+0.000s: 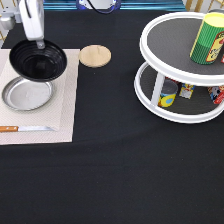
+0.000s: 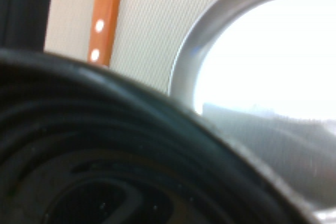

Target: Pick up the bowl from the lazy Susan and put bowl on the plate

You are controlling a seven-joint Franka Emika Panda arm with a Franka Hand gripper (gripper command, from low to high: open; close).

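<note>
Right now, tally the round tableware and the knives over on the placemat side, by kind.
Glossy black ribbed bowl, at the gripper: 1
Shiny silver metal plate: 1
Round wooden coaster: 1
Wooden-handled knife: 1
Total: 4

The exterior view looks down across the whole table, while the wrist view hangs close over the shared bowl (image 1: 38,60) (image 2: 97,165) and plate (image 1: 27,93) (image 2: 270,75).

even bright light; plate (image 2: 262,60) glares white, bowl (image 2: 97,165) blurred close.
</note>
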